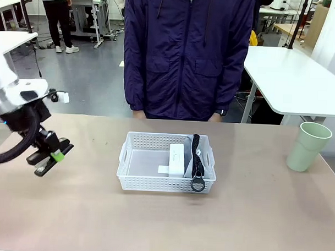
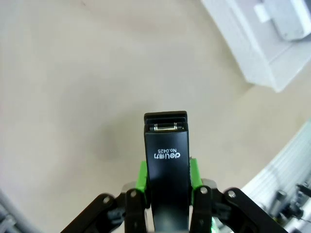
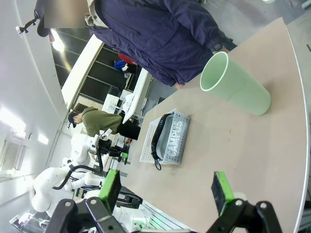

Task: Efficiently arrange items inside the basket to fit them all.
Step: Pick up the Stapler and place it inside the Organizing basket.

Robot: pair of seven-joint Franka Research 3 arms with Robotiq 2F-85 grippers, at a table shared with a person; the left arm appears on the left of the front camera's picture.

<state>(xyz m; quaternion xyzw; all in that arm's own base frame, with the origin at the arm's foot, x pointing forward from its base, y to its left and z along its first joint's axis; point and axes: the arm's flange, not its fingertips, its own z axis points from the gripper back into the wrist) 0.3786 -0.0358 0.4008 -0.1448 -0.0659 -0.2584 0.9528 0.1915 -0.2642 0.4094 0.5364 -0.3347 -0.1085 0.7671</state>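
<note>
1. The left gripper [image 1: 52, 154] is clamped on the stapler [image 2: 166, 150], low at the left of the front view. It is well away from the basket [image 1: 132, 171] in the middle. Much of the stapler sticks out past the pads. It could tip or slip out on the way and drop on the table [image 1: 252, 227].
2. The box [image 1: 177, 159] lies in the middle of the basket. The pouch [image 1: 206, 162] stands on its edge along the right wall. The free room is on the left side. If the stapler comes down too far right, it could hit the box or end up on top of it.
3. The stapler is long. Put in crosswise, it could catch on the basket rim. It could also use up the room that the cup [image 1: 309, 146] will need.
4. The cup stands upright at the right edge of the front view, outside the basket. It looks tall and light, so a bump from a finger could knock it over and send it rolling.
5. The right gripper [image 3: 167, 194] has its jaws wide apart and holds nothing. The cup is at the upper right of its wrist view.
6. The pouch's ring [image 1: 197, 185] sits at the front rim of the basket. A finger going in there could snag it and drag the pouch.
</note>
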